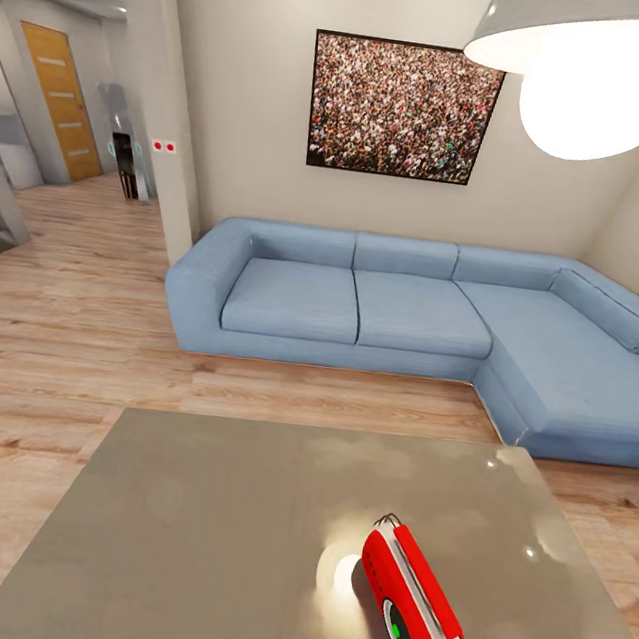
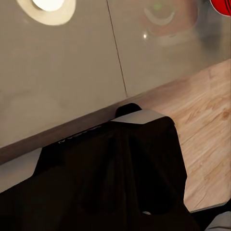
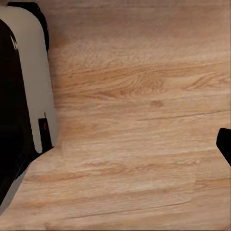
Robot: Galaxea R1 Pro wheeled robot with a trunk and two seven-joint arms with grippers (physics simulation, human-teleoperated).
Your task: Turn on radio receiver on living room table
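While the radio receiver lies on the table by its near right corner, long axis running diagonally toward that corner, dial facing the left edge, neither arm reaches over the top. Left arm judged nearer; whether either gripper is parted or closed cannot be told.

Table top glossy, mirror-like (lamp glare); radio receiver shiny red plastic; floor matt wood.

Home living rm: blue corner sofa, framed crowd photo on wall, wood floor, pendant lamp.
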